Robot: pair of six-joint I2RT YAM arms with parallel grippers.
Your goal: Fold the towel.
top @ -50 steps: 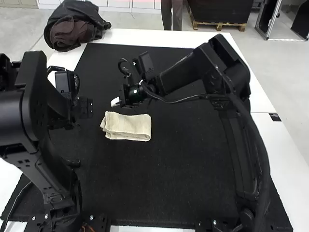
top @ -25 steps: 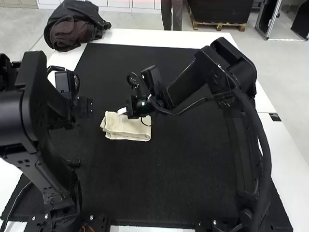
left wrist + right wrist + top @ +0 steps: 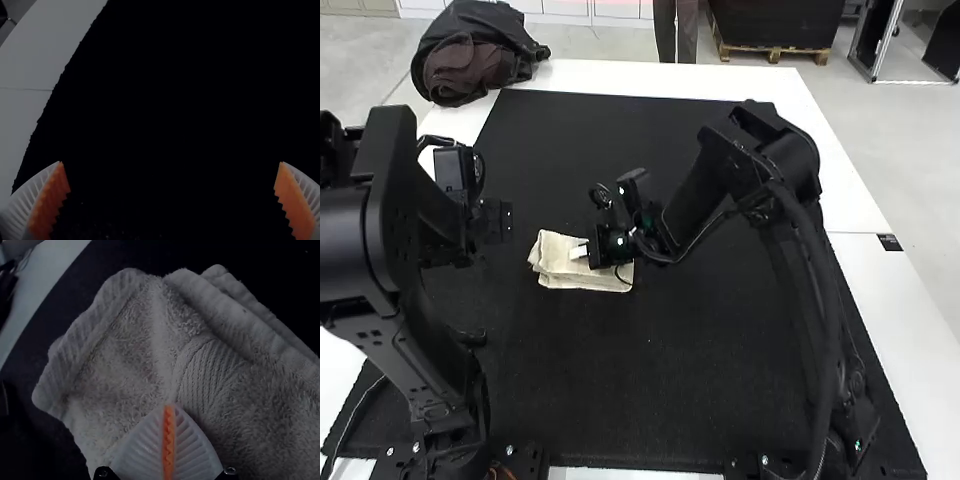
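Under the right gripper's (image 3: 578, 252) tips: towel (image 3: 552, 272), folded in layers on the black mat (image 3: 650, 380). Right fingers closed together, empty; can't tell if they touch cloth. Left gripper (image 3: 498, 222) wide open, empty, apart from towel.

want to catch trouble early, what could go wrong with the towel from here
The right gripper has its white ribbed fingers closed down at the folded cream terry towel, so moving sideways might drag or rumple the top layer. The towel's layered edges already look offset, and a push could skew them further. The left gripper is open over the black mat, away from the towel, so the whole bundle might slide.
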